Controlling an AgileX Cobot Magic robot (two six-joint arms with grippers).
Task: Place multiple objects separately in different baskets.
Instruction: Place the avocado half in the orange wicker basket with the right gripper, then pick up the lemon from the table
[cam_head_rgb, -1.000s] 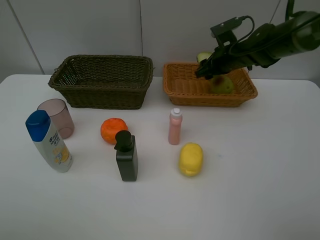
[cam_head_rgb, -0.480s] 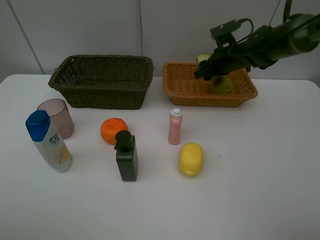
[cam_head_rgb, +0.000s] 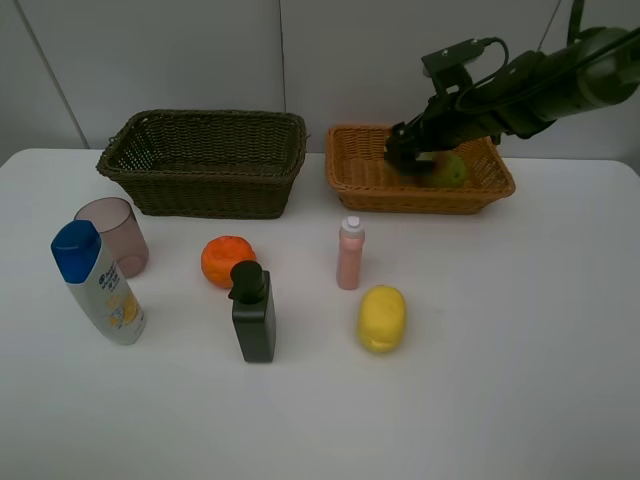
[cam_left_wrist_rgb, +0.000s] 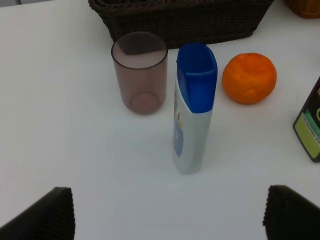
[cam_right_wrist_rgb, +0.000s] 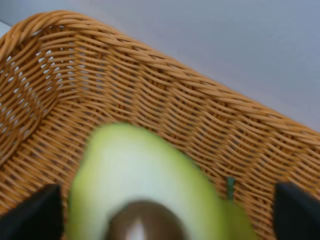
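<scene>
Since the fruit belongs in the light orange-tan basket (cam_head_rgb: 420, 200) at the far right of the worktop (cam_head_rgb: 520, 350), the step I judge to be in hand is letting the halved avocado (cam_right_wrist_rgb: 135, 175) go there, and doing it well means releasing low over the weave. It also means keeping my fingers clear of the rim and then rising straight up, so that I do not drag the avocado or knock the green-red pear (cam_head_rgb: 452, 170) just beside it. My right hand (cam_head_rgb: 408, 157) hangs inside the basket's far side, spread wide. The avocado sits between its fingertips with its cut face up, blurred, and as far as I can tell neither tip presses on it, so I take it as released, not gripped. My left hand (cam_left_wrist_rgb: 165, 215) is spread just as wide and holds nothing. It hovers over the near left of the worktop, facing the white blue-capped bottle (cam_left_wrist_rgb: 192, 115), the translucent mauve cup (cam_left_wrist_rgb: 140, 70) and the orange (cam_left_wrist_rgb: 249, 77). On the worktop wait the yellow lemon (cam_head_rgb: 382, 318), the pink bottle (cam_head_rgb: 350, 255) and the black pump bottle (cam_head_rgb: 254, 315), and I see nothing in the dark brown-green basket (cam_head_rgb: 205, 190) at the far left.
</scene>
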